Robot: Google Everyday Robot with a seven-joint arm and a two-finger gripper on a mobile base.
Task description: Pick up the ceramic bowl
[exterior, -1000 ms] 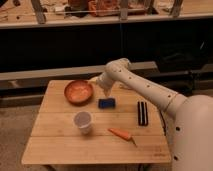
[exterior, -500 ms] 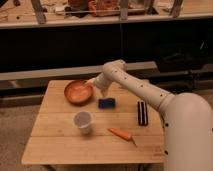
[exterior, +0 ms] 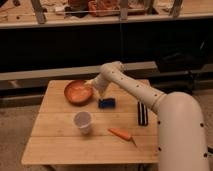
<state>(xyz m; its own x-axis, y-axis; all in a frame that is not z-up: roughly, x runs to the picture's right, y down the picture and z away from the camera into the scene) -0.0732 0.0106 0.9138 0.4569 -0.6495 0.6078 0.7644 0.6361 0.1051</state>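
We see the ceramic bowl (exterior: 76, 93) on the far left part of the wooden tabletop (exterior: 55, 145), with the gripper (exterior: 94, 88) right at its right rim. It is open and has not taken hold. A small blue block (exterior: 106, 103) lies just beside the bowl, under the arm (exterior: 135, 90). Nearer us stand a white cup (exterior: 83, 121), an orange carrot (exterior: 121, 134) and a black bar-shaped item (exterior: 142, 113).

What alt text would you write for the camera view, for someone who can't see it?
A white robot arm reaches across a wooden table, its end effector at the rim of the orange-brown ceramic bowl, on the side facing a blue sponge. Nearer the camera sit a white cup, a carrot and a black bar-shaped object.
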